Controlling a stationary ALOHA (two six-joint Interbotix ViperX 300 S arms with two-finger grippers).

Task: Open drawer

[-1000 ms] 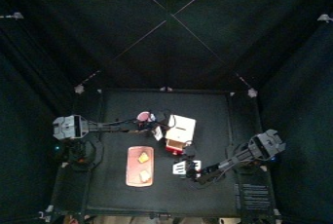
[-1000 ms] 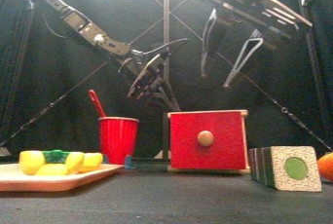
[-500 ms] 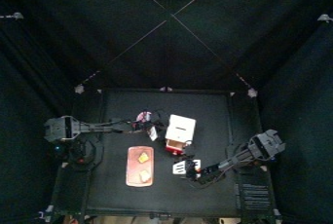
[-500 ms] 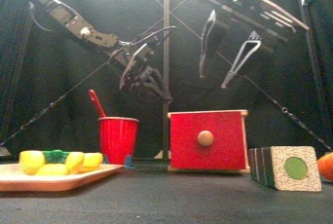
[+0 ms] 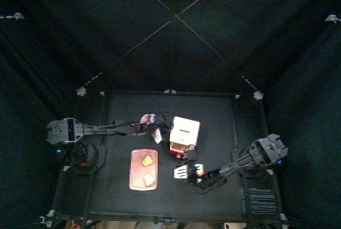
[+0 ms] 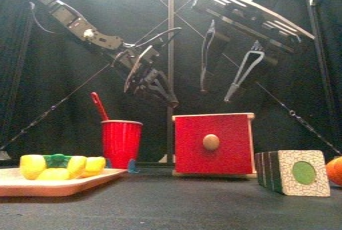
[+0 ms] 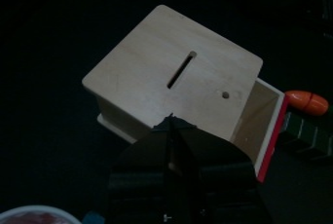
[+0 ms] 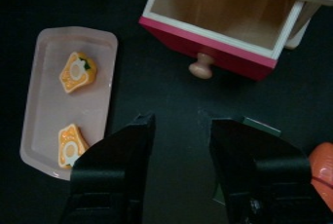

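Observation:
The drawer is a pale wooden box with a red front and a round wooden knob. Its sliding part stands pulled out, showing its bare inside. It also shows in the top view, the front view and the left wrist view. My right gripper is open and empty, hanging in front of the knob and apart from it; it also shows in the front view and the top view. My left gripper is shut and empty, behind the box; it also shows in the front view.
A pink tray with yellow and green toy food lies left of the drawer; it also shows in the front view. A red cup with a spoon stands beside it. A block with a green disc and a long orange toy stand right.
My right gripper has barely moved. My left gripper rose slightly earlier and now moves slowly. The drawer has not moved.

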